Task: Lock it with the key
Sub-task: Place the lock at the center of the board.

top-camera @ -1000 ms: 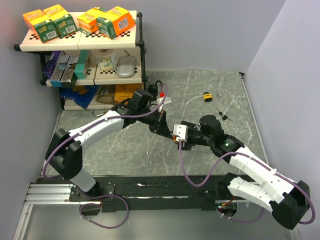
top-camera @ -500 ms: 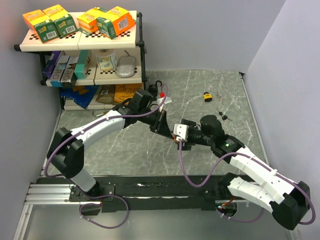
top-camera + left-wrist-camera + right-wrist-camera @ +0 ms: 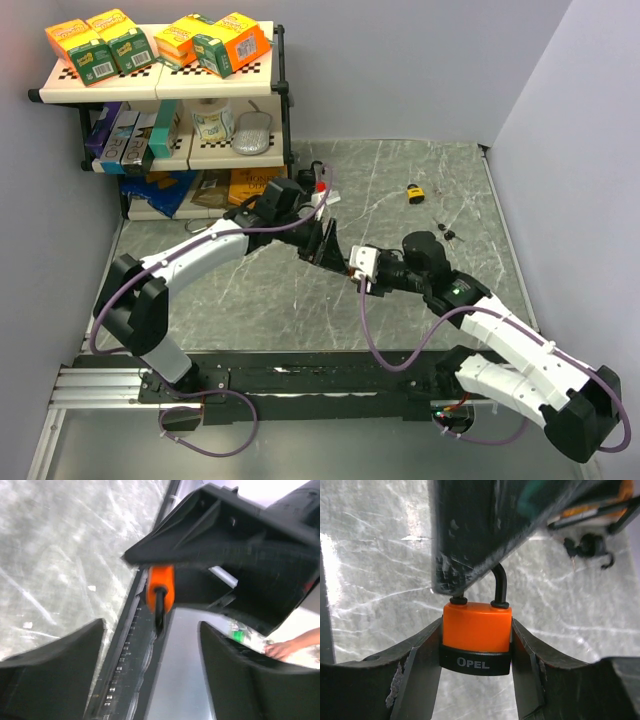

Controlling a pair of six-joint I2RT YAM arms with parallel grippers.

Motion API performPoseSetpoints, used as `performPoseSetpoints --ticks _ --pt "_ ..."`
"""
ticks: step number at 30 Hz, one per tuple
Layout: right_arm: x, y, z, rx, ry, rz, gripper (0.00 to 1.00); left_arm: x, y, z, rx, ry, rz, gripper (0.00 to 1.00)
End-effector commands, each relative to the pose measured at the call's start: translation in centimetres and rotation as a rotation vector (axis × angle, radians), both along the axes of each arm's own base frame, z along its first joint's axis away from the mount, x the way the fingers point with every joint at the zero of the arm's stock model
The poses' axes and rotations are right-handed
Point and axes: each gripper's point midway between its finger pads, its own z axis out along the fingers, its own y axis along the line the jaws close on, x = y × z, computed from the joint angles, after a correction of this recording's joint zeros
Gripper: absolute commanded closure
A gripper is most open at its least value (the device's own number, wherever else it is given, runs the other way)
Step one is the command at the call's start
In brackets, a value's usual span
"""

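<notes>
An orange padlock (image 3: 477,630) with a black base marked OPEL sits upright between my right gripper's fingers (image 3: 420,675), which press on both of its sides. Its black shackle (image 3: 501,585) points up, partly hidden behind one finger of my left gripper. In the left wrist view the padlock (image 3: 160,587) shows edge-on, with my left gripper (image 3: 150,670) wide open around nothing just beyond the shackle. From above, both grippers meet at mid-table, left gripper (image 3: 335,248) against right gripper (image 3: 352,266). A small dark key bunch (image 3: 450,235) lies on the table, apart from both.
A yellow padlock (image 3: 414,192) lies at the back of the marble table. A three-tier shelf (image 3: 160,85) with boxes and packets stands at the back left. Grey walls close the table on the left, back and right.
My left gripper was shut and has opened wide, letting go of the shackle. The right fingers have closed in on the padlock. Both arms stay nearly in place.
</notes>
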Motion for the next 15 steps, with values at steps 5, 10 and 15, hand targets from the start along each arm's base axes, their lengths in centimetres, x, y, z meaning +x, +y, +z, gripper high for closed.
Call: performPoseSetpoints --ticks 5,10,15 --pt "5.7 -6.2 0.5 0.118 0.302 -0.427 1.00 2.0 3.4 3.3 -0.035 -0.312 0.104 0.04" --pt "10.3 -13.3 -3.3 0.099 0.576 -0.855 1.00 4.3 4.9 6.3 -0.016 -0.575 0.187 0.04" --pt "13.5 -16.7 -6.6 0.089 0.709 -1.032 1.00 7.6 6.6 9.1 0.006 -0.695 0.344 0.04"
